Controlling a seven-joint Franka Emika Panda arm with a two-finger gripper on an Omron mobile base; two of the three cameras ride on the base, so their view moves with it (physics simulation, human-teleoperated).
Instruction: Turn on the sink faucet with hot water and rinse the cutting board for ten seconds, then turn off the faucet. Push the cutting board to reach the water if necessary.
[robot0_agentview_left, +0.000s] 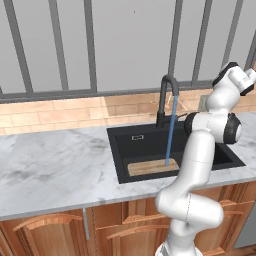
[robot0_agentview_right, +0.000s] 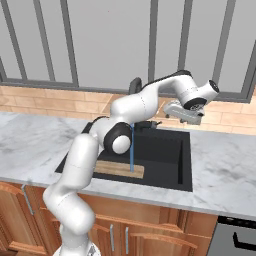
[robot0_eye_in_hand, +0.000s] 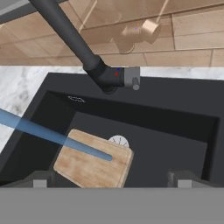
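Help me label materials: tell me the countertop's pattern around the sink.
White marble countertop with grey veining, clearest in left base view.

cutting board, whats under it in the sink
The cutting board lies flat on the black sink floor, water landing on top. The round drain shows partly at its far edge; the rest is covered.

no readable text or labels anywhere

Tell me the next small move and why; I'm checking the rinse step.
Probably hold off while the rinse runs, then bring the end effector to the lever to shut it. The water already lands on the board in the sink, so no push seems needed.
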